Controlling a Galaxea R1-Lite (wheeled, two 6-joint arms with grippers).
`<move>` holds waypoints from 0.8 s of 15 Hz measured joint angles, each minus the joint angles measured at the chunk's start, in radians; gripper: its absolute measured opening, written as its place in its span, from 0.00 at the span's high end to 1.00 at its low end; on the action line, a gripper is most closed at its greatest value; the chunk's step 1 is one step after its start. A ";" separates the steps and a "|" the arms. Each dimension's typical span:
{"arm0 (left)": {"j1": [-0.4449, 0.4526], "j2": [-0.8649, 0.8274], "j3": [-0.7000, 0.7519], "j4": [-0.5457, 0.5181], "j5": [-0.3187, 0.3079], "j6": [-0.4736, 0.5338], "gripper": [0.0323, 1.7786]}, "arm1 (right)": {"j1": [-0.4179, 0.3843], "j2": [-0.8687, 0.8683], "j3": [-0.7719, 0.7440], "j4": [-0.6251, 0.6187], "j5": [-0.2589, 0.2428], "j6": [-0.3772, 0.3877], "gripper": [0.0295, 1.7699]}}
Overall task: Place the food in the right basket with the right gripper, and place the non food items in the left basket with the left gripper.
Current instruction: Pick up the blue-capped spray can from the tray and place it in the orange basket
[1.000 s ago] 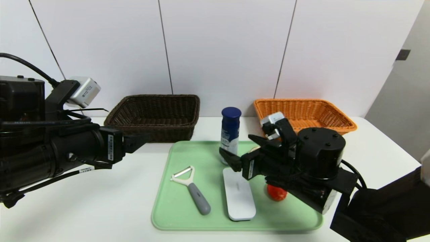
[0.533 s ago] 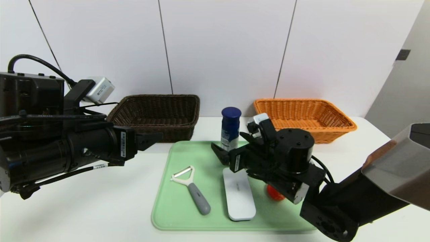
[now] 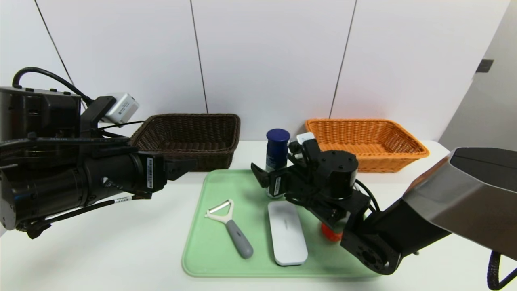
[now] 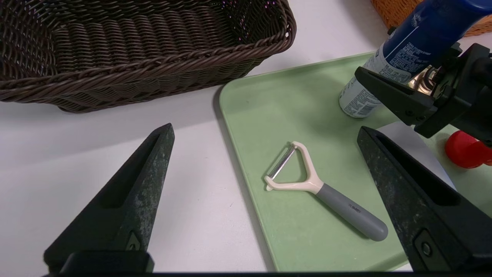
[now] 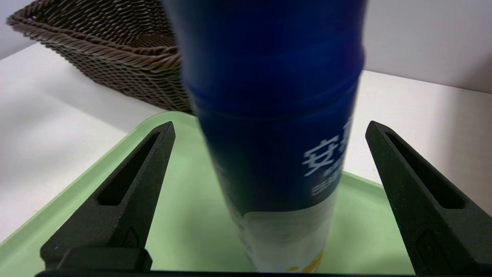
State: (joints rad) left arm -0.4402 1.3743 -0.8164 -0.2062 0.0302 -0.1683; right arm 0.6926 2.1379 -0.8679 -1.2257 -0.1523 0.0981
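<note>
The right gripper [image 5: 269, 200] has its fingers spread wide on either side of the upright bottle [image 3: 277, 155] on the tray [image 3: 210, 250], not yet clamping it, while the left gripper [image 4: 265, 192], also spread apart, hovers near the dark basket [image 3: 190, 139], peeler [image 4: 323, 190] ahead of it.

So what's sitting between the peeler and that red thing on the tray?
A flat white case lies between the peeler and the red lump, clearest in the head view.

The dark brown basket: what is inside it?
The dark brown basket shows only bare woven wicker in the part that the left wrist view covers. Its far end lies outside that view, and in the head view the near wall hides the floor.
</note>
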 joint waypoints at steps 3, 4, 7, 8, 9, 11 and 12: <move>-0.004 0.000 0.000 0.000 0.000 -0.011 0.05 | -0.014 0.011 -0.016 -0.001 0.000 -0.001 0.03; -0.007 0.000 0.000 0.000 0.000 -0.013 0.05 | -0.019 0.013 -0.017 0.000 0.000 -0.001 0.03; -0.011 0.000 0.001 0.000 0.001 -0.014 0.05 | -0.024 0.016 -0.018 -0.001 0.000 -0.002 0.27; -0.012 0.000 0.002 0.001 0.000 -0.014 0.05 | -0.023 0.017 -0.020 -0.005 0.001 -0.002 0.36; -0.014 0.000 0.003 0.000 0.001 -0.014 0.05 | -0.023 0.018 -0.020 -0.016 0.001 -0.002 0.44; -0.015 0.000 0.008 0.000 0.001 -0.016 0.05 | -0.023 0.021 -0.021 -0.024 0.000 0.000 0.54; -0.015 0.000 0.011 0.000 0.002 -0.019 0.05 | -0.023 0.020 -0.021 -0.026 -0.001 -0.001 0.55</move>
State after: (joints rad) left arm -0.4555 1.3743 -0.8053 -0.2057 0.0321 -0.1874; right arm 0.6696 2.1581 -0.8894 -1.2517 -0.1538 0.0970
